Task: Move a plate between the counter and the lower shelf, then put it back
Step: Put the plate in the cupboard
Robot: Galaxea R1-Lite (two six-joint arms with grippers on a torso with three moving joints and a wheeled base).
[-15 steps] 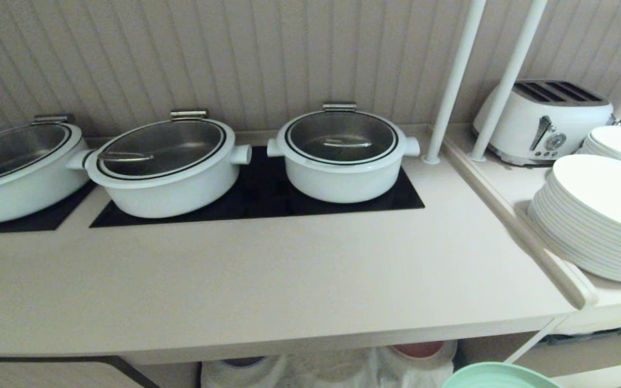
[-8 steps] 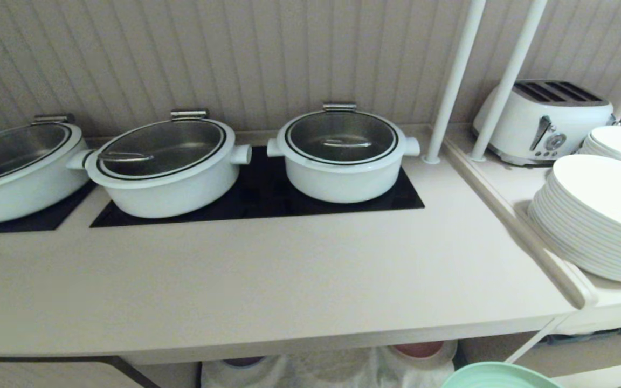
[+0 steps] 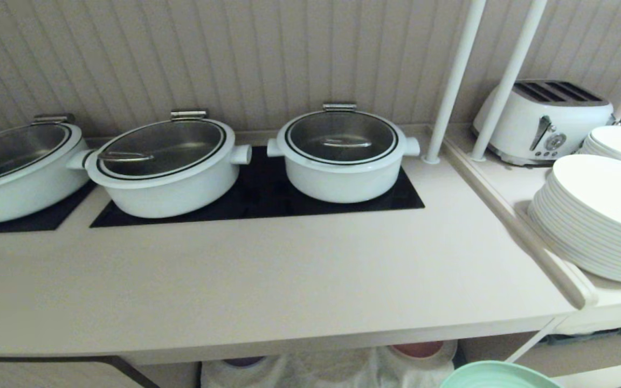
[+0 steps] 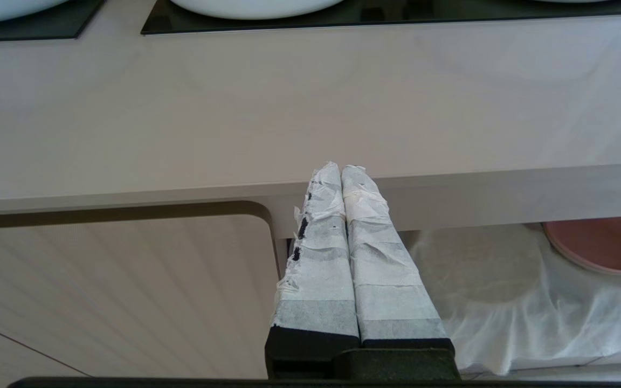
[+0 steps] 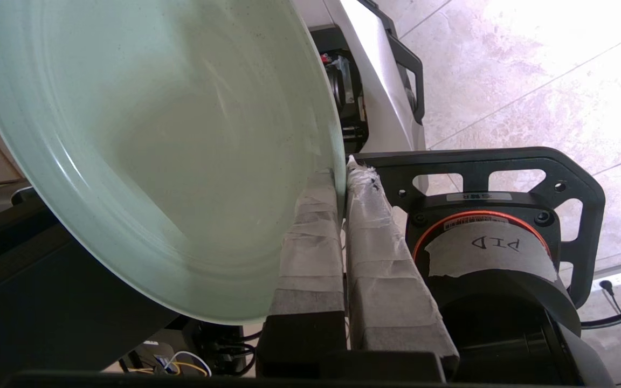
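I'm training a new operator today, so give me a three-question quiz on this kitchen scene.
1. True or false: the right end effector is shut on the plate.
2. How many white pots stand behind the counter front?
3. Which lies on the white cloth in the lower shelf: A) pink plate B) toaster

Key: 1 true; 2 three; 3 A

The head camera looks down at the long smooth beige worktop (image 3: 267, 280). The left wrist camera sees its front edge (image 4: 181, 134) too (from lower, closer). The right wrist camera faces the floor.
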